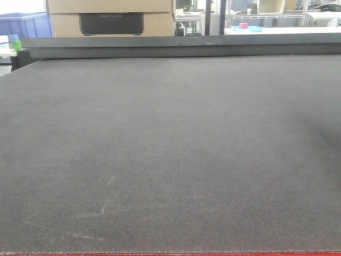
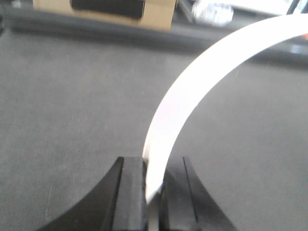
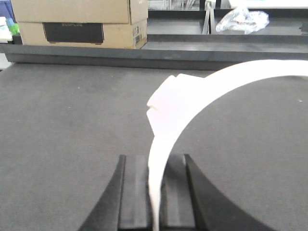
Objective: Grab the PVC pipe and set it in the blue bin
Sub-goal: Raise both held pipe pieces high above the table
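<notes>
In the left wrist view a white PVC pipe (image 2: 192,82) shows as a curved rim arching up and to the right. My left gripper (image 2: 154,192) is shut on its lower edge, above the dark mat. The right wrist view shows a similar white curved PVC rim (image 3: 192,96) with a notched lump on its outer side. My right gripper (image 3: 157,192) is shut on the thin wall of it. Whether both hold one pipe or two I cannot tell. Neither gripper nor any pipe appears in the front view. The blue bin is in view at the far back left.
A dark grey mat (image 1: 170,149) covers the table, with a raised dark ledge (image 1: 181,45) along its far side. Cardboard boxes (image 1: 112,16) stand behind the ledge. A blue crate (image 1: 21,24) sits far back left. A red strip (image 1: 170,254) marks the near edge.
</notes>
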Available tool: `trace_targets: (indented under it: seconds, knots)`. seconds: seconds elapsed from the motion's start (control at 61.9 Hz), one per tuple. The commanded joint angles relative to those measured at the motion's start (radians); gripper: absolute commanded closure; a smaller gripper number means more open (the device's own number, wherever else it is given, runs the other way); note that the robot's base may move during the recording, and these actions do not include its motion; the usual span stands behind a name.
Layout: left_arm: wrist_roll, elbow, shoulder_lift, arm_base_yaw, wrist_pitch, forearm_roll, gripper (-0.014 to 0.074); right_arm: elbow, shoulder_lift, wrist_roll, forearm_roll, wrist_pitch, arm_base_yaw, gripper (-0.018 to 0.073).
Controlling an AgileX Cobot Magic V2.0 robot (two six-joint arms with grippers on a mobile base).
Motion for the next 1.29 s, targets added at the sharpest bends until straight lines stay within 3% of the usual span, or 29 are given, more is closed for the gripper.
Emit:
trace_targets:
  seconds: [0.0, 0.194, 0.339, 1.276]
  knots:
    - [-0.001, 0.028, -0.069, -0.007, -0.063, -0.019, 0.0707, 0.039, -0.064, -0.008, -0.016, -0.063, -0.001, 0.0718]
    - [-0.001, 0.033, -0.15, -0.007, -0.097, 0.044, 0.0707, 0.045, -0.118, -0.008, -0.016, -0.057, -0.001, 0.0718]
    - [-0.001, 0.033, -0.168, -0.007, -0.149, 0.044, 0.0707, 0.045, -0.123, -0.008, -0.017, -0.058, -0.001, 0.0718]
    - [-0.001, 0.033, -0.168, -0.007, -0.146, 0.044, 0.0707, 0.045, -0.123, -0.008, -0.017, -0.058, -0.001, 0.0718]
